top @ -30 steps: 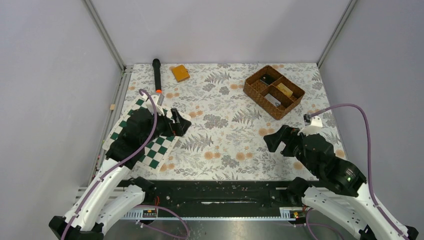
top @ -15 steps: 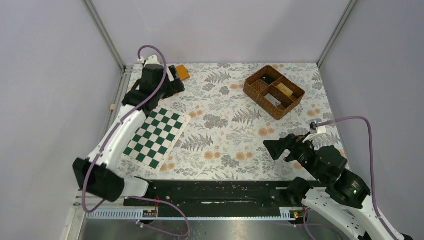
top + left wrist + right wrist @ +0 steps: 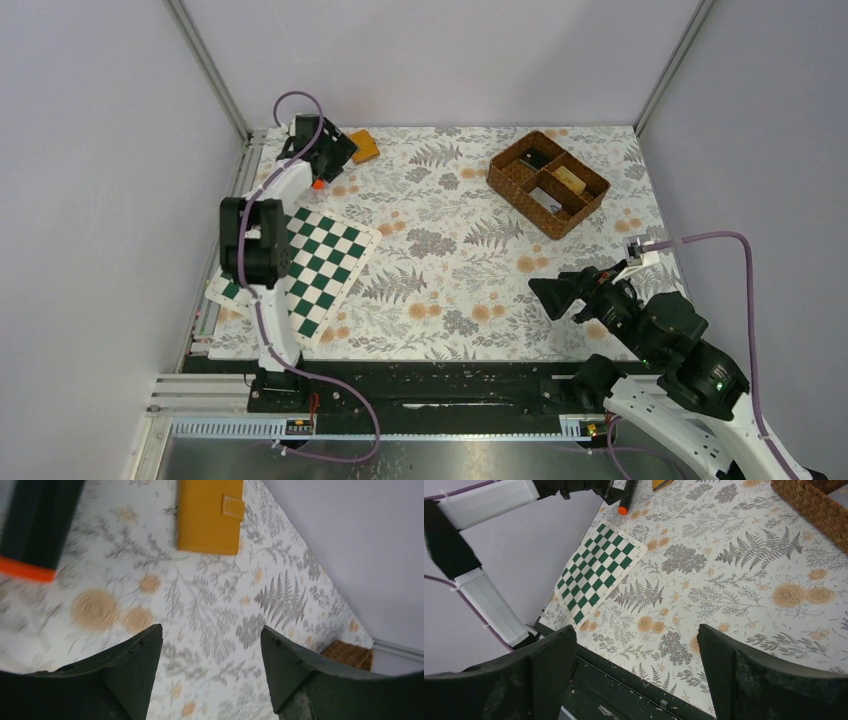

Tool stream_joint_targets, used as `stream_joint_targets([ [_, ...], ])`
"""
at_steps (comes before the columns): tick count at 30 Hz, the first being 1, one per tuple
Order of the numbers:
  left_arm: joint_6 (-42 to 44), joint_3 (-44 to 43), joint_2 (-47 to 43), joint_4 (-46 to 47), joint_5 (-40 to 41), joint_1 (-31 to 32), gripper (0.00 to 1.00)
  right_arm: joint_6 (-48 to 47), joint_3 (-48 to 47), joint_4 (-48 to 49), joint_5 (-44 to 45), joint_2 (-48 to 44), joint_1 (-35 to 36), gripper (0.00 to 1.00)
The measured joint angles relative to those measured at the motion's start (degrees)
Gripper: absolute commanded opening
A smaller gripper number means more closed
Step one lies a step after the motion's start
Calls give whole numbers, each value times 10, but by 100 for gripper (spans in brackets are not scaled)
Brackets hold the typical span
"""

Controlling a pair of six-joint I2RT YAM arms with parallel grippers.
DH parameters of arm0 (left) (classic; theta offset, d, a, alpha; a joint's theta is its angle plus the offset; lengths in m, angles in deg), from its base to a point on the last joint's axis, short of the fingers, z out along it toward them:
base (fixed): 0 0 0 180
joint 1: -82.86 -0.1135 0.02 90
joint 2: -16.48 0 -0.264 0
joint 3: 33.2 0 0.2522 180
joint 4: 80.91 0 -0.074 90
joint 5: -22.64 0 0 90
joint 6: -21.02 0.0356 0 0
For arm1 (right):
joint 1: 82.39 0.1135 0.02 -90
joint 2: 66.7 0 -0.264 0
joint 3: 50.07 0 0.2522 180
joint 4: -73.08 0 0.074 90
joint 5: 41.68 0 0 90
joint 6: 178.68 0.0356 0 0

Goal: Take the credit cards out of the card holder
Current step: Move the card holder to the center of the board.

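The card holder (image 3: 362, 146) lies folded shut at the table's far left, orange-tan with a small snap tab; it also shows in the left wrist view (image 3: 209, 515). The credit cards are hidden. My left gripper (image 3: 338, 152) hovers just short of the holder. It is open (image 3: 211, 628), and only tablecloth shows between its fingers. Over the near right of the table, far from the holder, my right gripper (image 3: 545, 297) stands open (image 3: 635, 629) and holds nothing.
A black microphone with an orange end (image 3: 35, 525) lies just left of the holder. A green-and-white chessboard mat (image 3: 310, 265) covers the near left. A brown wicker compartment basket (image 3: 548, 183) stands at the far right. Walls close in at the back and both sides.
My left arm has swung from over the chessboard mat to the far left corner beside the holder, its jaws narrowing a little. The right gripper has risen slightly.
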Motion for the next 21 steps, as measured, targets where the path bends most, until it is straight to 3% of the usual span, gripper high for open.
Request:
stream_joint_targets([
  [8, -70, -129, 193, 49, -57, -14, 68, 0, -6, 0, 2, 49, 0, 96],
  [21, -101, -160, 221, 50, -18, -13, 60, -9, -41, -4, 43, 106, 0, 95],
])
